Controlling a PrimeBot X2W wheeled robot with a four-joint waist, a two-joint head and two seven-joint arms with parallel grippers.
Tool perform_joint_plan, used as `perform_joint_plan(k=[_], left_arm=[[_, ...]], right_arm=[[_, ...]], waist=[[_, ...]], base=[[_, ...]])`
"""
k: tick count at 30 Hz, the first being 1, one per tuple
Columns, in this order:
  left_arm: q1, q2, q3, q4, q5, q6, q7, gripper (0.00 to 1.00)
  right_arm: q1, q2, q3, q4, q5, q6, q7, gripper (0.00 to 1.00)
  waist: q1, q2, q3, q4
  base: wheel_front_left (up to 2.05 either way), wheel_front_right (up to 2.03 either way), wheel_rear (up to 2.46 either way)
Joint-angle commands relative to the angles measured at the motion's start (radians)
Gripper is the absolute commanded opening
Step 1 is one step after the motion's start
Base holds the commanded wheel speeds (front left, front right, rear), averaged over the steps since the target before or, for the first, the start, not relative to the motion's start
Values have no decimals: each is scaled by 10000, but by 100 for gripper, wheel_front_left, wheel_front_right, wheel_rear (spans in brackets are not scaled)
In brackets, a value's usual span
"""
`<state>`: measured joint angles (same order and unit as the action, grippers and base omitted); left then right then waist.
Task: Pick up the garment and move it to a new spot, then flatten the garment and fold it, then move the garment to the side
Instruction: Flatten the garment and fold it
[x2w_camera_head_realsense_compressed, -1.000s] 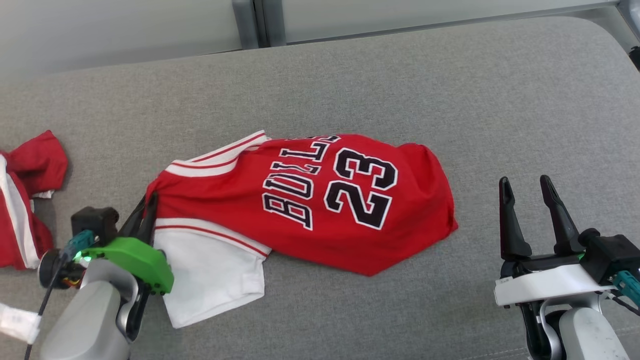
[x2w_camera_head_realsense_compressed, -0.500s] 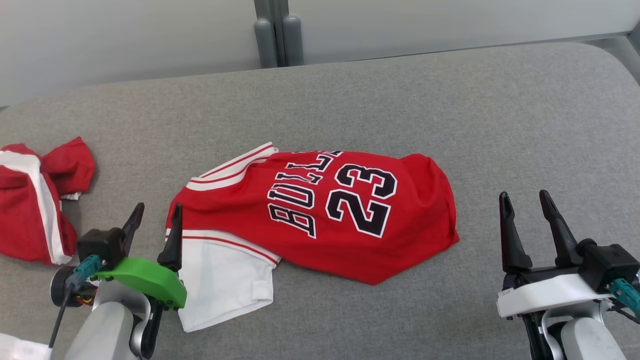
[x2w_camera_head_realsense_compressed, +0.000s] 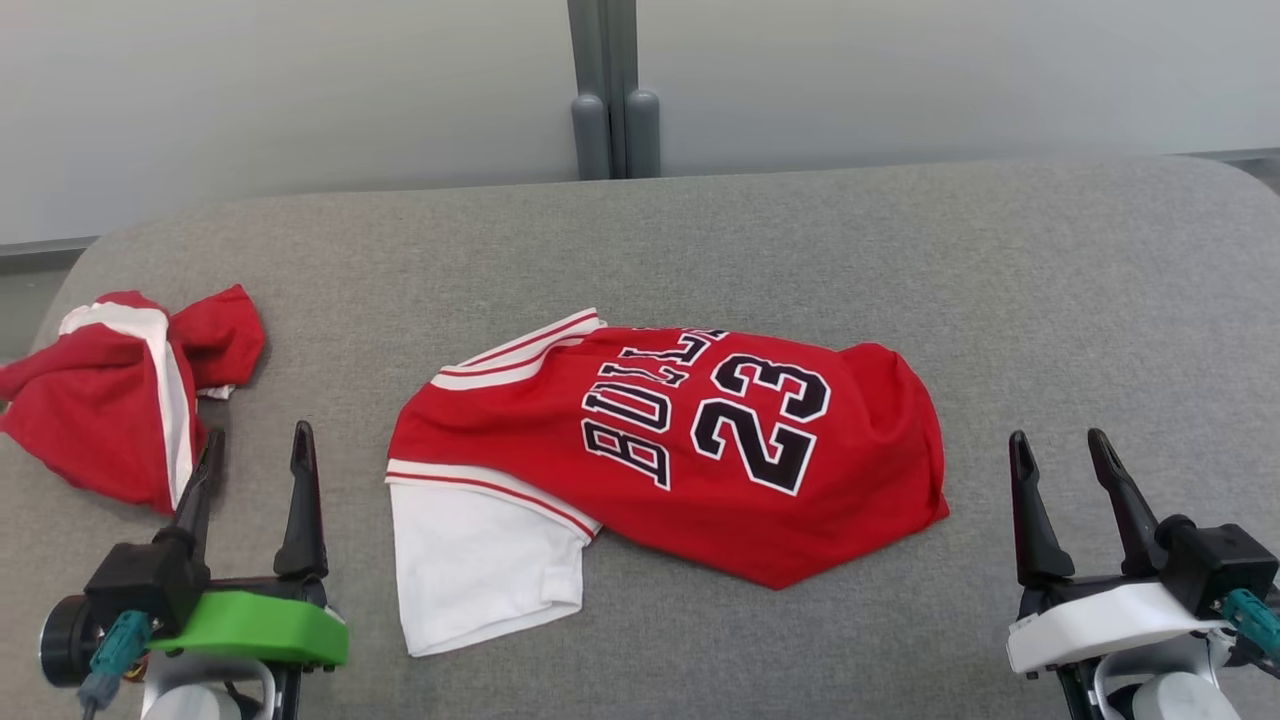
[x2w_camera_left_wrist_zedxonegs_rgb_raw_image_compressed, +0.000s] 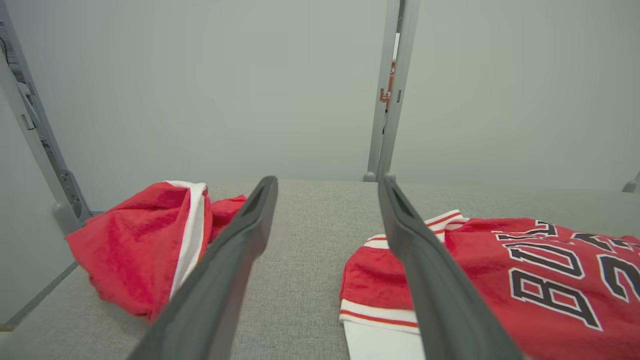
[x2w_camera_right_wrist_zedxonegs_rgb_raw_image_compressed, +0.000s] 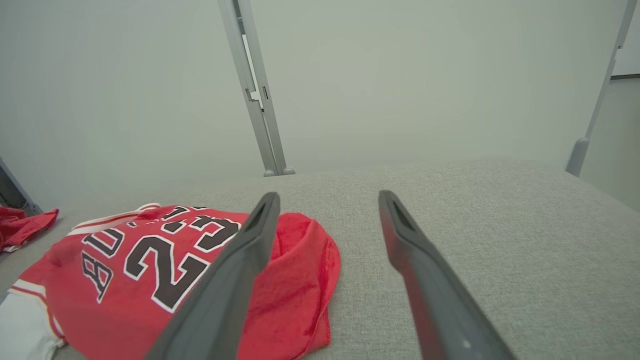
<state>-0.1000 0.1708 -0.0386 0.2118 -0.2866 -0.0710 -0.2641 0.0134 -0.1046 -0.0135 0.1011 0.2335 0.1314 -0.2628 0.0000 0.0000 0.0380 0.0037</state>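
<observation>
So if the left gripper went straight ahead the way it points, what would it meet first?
Probably nothing soon: the left gripper aims along bare grey cushion between the crumpled red garment and the jersey; its outer finger may graze the crumpled one.

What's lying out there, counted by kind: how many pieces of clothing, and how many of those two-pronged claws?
Clothing: 2, the red 23 jersey in the middle and the bunched red-and-white garment at the robot's left.
Claws: 2, the left gripper and the right gripper, both open and holding nothing.
Total: 4.
</observation>
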Motion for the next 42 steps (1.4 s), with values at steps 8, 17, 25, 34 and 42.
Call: perform_joint_plan(k=[8, 17, 25, 34, 42], left_arm=[[993, -131, 604, -833, 659, -444, -2, 100], [914, -324, 585, -611, 789, -587, -2, 100], [610, -486, 471, -565, 838, -605, -3, 100], [373, -537, 98, -558, 701, -606, -3, 100], [267, -552, 24, -473, 629, -608, -3, 100]], right_arm=[[200, -17, -45, 578, -73, -14, -28, 100], [-222, -308, 186, 1856, -205, -14, -28, 100], [-1165, -693, 724, 3459, -276, -14, 116, 100], [-2133, -811, 943, 5678, -136, -14, 77, 100], [-2806, -704, 1375, 7031, 410, -16, 3, 0]], waist=[[0, 0, -158, 413], [0, 0, -181, 598], [0, 0, -62, 807], [0, 0, 264, 1197], [0, 0, 429, 1251]], base=[[0, 0, 0], [0, 0, 0], [0, 0, 0], [0, 0, 0], [0, 0, 0]])
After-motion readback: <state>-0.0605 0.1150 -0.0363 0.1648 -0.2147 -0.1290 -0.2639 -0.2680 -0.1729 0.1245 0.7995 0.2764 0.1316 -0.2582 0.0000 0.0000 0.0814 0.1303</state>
